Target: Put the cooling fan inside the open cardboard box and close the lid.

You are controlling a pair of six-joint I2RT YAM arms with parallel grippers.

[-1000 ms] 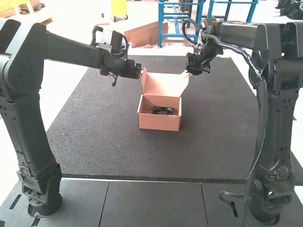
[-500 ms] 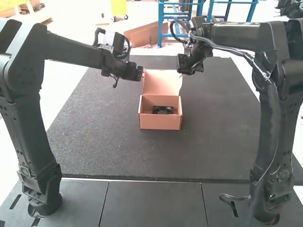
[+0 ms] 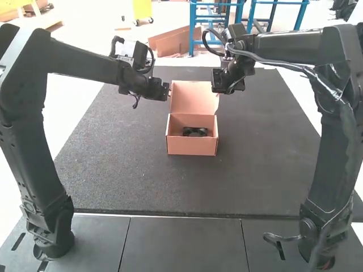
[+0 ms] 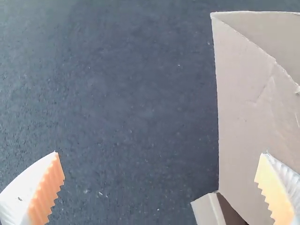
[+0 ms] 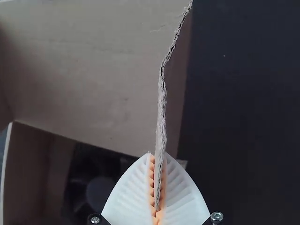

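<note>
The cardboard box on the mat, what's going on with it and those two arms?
The cooling fan already lies inside the open cardboard box, which sits on the black mat. The lid stands upright at the back, not yet closed. The right gripper is shut on the lid's right edge. The left gripper is open at the lid's left edge, not clamped on it.

Black fan (image 3: 194,132) inside open cardboard box (image 3: 191,145), lid (image 3: 194,97) upright
</note>
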